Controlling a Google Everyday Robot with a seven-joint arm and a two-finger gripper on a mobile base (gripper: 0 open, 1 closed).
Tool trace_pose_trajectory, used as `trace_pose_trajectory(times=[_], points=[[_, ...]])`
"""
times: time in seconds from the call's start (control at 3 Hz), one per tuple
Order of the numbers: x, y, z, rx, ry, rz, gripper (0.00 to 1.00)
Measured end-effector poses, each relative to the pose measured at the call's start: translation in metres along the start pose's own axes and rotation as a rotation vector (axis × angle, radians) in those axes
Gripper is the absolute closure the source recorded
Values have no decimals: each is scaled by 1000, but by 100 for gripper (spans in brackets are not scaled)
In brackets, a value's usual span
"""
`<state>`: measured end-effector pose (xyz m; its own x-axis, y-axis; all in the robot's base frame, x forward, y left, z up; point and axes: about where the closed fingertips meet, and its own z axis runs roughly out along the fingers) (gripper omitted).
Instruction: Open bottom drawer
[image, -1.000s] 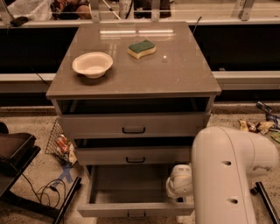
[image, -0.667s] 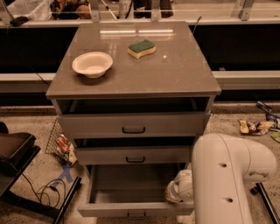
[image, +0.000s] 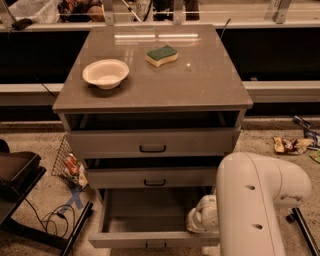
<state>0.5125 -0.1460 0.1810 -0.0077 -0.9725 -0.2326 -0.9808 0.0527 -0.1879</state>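
Status: bottom drawer (image: 131, 240) sits lowest in the cabinet (image: 150, 95), pulled out, grey interior exposed. Gripper (image: 200, 222) is at the cabinet's lower right, inside that drawer's right end; its open-or-closed state cannot be told.

White bowl (image: 105, 73), green sponge (image: 162, 55), snack wrappers (image: 287, 145), black cable (image: 50, 220)

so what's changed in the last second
The gripper, by the front right corner of the bottom drawer, dropped slightly lower with the arm. The bottom drawer stayed pulled out; the top drawer, middle drawer, bowl and sponge did not move.
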Motion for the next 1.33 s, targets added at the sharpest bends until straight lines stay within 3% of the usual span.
trace_pose_trajectory(times=[0.33, 0.67, 1.0, 1.33], points=[[-7, 20, -2, -30, 43, -5, 100], [0, 55, -7, -98, 113, 13, 100], [-1, 54, -12, -98, 113, 13, 100], [5, 82, -19, -172, 157, 24, 100]])
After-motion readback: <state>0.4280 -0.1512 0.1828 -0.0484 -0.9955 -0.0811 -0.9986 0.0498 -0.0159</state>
